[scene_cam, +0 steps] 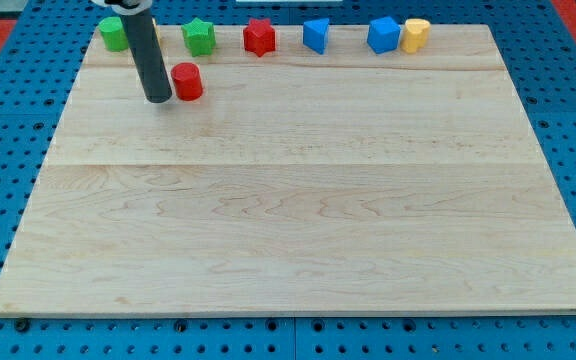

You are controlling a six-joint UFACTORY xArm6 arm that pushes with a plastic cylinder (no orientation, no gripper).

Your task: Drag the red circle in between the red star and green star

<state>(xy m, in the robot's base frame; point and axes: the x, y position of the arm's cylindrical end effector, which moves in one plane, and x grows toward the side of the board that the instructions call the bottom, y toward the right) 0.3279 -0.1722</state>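
The red circle (187,81) sits on the wooden board near the view's top left, just below and left of the green star (199,37). The red star (259,36) stands to the right of the green star in the top row, with a gap between them. My tip (157,99) rests against the left side of the red circle, slightly below it. The rod rises to the view's top edge and hides most of a yellow block behind it.
The top row also holds a green circle (114,33) at the left, a blue block (315,35), another blue block (383,34) and a yellow block (415,34). The board (298,200) lies on a blue pegboard.
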